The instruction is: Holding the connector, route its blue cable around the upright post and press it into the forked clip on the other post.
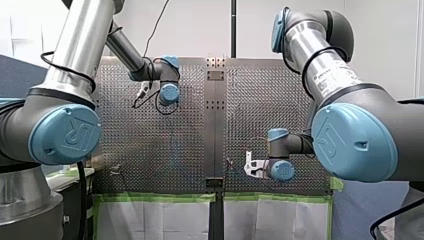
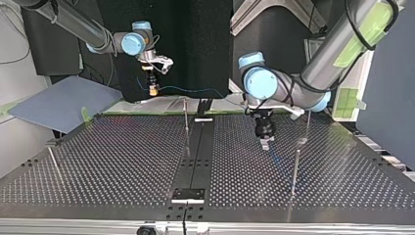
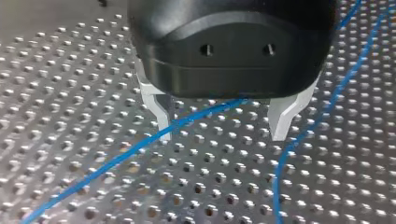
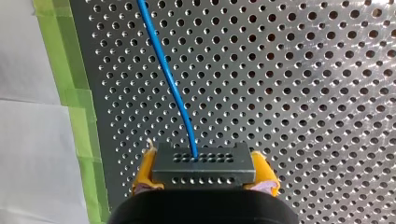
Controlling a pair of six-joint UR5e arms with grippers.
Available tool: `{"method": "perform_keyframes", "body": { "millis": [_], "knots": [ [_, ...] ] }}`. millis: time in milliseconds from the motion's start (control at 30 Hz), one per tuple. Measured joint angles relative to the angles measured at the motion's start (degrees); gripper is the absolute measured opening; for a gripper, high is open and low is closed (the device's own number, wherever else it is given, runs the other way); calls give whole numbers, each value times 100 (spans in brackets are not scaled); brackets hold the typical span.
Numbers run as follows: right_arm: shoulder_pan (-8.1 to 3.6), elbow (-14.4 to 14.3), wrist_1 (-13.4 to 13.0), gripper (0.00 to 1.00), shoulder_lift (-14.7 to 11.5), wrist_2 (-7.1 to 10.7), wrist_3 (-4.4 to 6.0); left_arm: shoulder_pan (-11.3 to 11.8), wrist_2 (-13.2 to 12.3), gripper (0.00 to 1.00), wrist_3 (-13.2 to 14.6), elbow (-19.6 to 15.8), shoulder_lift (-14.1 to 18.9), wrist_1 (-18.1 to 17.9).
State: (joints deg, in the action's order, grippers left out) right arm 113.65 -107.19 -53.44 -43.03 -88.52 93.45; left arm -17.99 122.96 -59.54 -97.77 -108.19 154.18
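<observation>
My right gripper (image 4: 203,163) is shut on a dark multi-hole connector (image 4: 203,173), gripped between its yellow pads (image 4: 142,175). The blue cable (image 4: 167,77) rises from the connector's face and runs ahead over the perforated plate. In the top view this gripper (image 2: 153,88) hangs above the far table edge, with the cable (image 2: 195,89) trailing towards the middle. My left gripper (image 3: 222,137) stands open just above the plate, and the blue cable (image 3: 140,147) passes between its metal fingers (image 3: 159,116). A second stretch of cable (image 3: 299,140) curves past the other finger.
Thin upright posts stand on the plate in the top view: one (image 2: 186,120) by the centre strip, two (image 2: 295,171) (image 2: 308,125) near my left gripper (image 2: 265,142), one (image 2: 54,164) at the view's left. Green tape (image 4: 77,102) marks the plate's edge.
</observation>
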Motion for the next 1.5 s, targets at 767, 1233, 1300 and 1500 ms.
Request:
{"method": "perform_keyframes", "body": {
  "millis": [767,1233,1300,1500],
  "knots": [
    [20,0,24,0,-1,0,-6,-95,428,100,302,4,-666,-71],
    [21,0,60,0,0,-11,-41,-94,528,100,478,217,-1131,-81],
    [21,0,60,0,0,-11,-42,-83,530,100,480,237,-1238,-70],
    [21,0,61,0,-1,-10,-44,-69,534,100,476,250,-1477,7]
  ]
}}
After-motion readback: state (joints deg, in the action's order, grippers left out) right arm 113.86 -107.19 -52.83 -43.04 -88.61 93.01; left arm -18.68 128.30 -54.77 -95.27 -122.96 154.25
